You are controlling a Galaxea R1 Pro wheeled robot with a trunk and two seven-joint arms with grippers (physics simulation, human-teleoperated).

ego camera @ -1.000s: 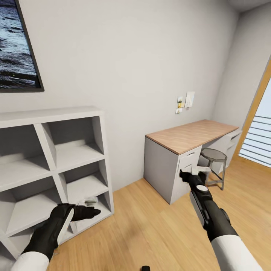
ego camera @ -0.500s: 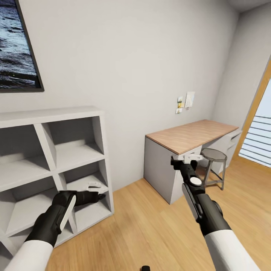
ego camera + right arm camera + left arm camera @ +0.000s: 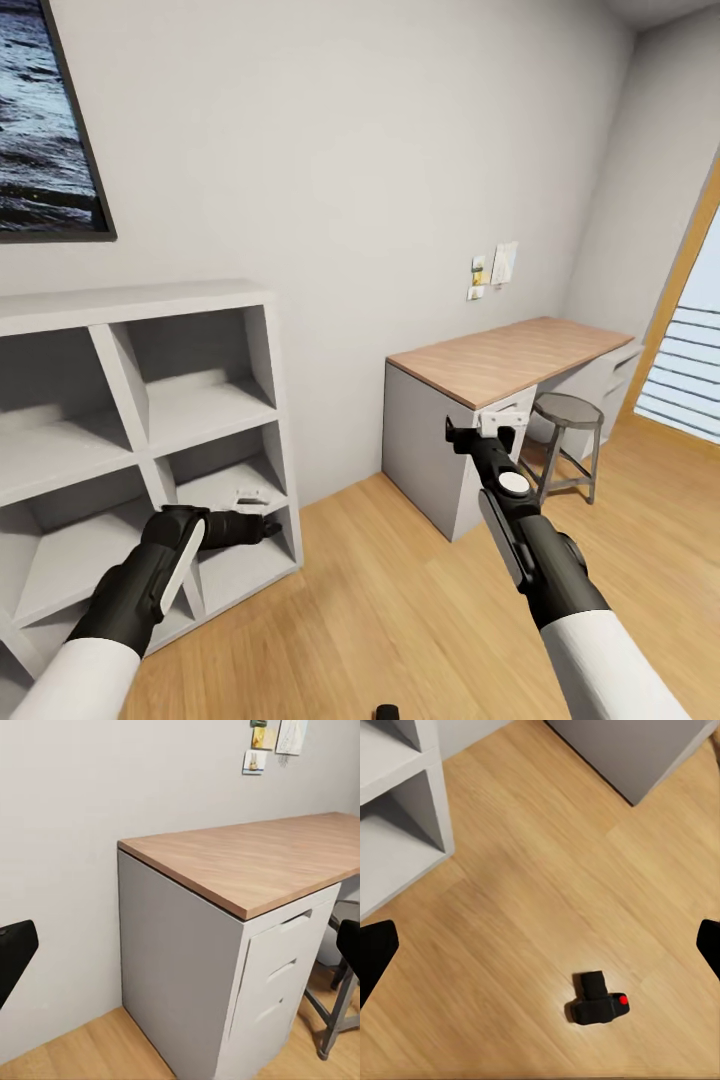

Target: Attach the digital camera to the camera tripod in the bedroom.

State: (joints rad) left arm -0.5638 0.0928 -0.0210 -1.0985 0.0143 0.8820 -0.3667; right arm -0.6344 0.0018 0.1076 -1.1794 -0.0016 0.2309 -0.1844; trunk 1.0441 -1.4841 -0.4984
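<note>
The digital camera (image 3: 598,1001), small, black and boxy with a red button on top, lies on the light wood floor (image 3: 532,870) in the left wrist view, below and apart from my left gripper (image 3: 540,945). Its fingers are spread wide with nothing between them. In the head view a small black object (image 3: 386,712) at the bottom edge may be that camera. My left gripper (image 3: 258,515) hovers in front of the shelf's lower compartments. Facing the desk's side, my right gripper (image 3: 480,430) is open and empty. The camera tripod is out of view.
A grey cube shelf unit (image 3: 140,420) stands against the wall on the left. A grey desk with a wood top (image 3: 505,360) and drawers (image 3: 281,975) is at the right, with a round dark stool (image 3: 567,412) beside it. Wood floor (image 3: 400,610) lies between them.
My left gripper has risen and reached toward the shelf. My right gripper has moved up and to the left, closer to the desk. The view itself has stayed put.
</note>
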